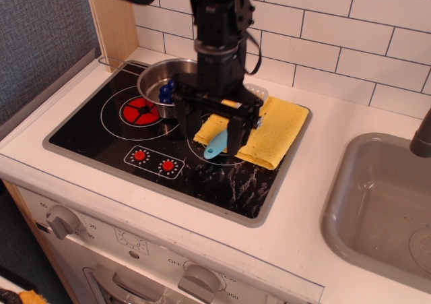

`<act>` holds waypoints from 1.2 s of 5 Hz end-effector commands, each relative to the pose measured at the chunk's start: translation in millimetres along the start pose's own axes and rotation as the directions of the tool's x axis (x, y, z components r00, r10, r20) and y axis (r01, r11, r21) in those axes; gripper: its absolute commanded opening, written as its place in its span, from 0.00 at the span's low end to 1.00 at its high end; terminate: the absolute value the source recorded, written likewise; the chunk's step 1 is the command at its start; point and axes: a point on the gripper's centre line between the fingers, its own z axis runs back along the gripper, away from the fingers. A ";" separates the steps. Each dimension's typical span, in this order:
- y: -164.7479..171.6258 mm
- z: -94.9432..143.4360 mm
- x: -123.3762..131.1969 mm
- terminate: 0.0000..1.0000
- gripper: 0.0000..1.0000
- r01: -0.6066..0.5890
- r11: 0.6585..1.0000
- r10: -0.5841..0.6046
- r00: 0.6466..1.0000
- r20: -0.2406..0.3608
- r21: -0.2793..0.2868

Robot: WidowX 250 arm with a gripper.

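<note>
My black gripper (213, 130) hangs open over the stove, its two fingers standing either side of the spatula's light blue handle (217, 144). The spatula lies on a folded yellow cloth (277, 130); the arm hides most of its grey slotted head (256, 90). I cannot tell whether the fingers touch the cloth. Behind and to the left stands a metal pot (153, 79) with a blue object (166, 92) inside, partly covered by the arm.
The black hob (94, 132) has a red burner (142, 110) and two small red dials (153, 160). A grey sink (377, 203) lies at the right. White tiled wall behind, a wooden panel (111, 17) at the back left, oven knobs along the front.
</note>
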 end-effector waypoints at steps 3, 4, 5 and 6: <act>8.2 -41.3 1.6 0.00 0.00 -0.050 0.998 0.051 0.998 -0.029 0.027; 7.3 -36.4 4.2 0.00 0.00 -0.042 0.999 0.043 0.999 -0.028 0.034; 5.4 -28.1 4.1 0.00 0.00 -0.027 0.999 0.027 1.000 -0.009 0.033; 0.8 -3.1 -0.5 0.00 0.00 0.002 0.999 -0.003 0.999 0.032 0.033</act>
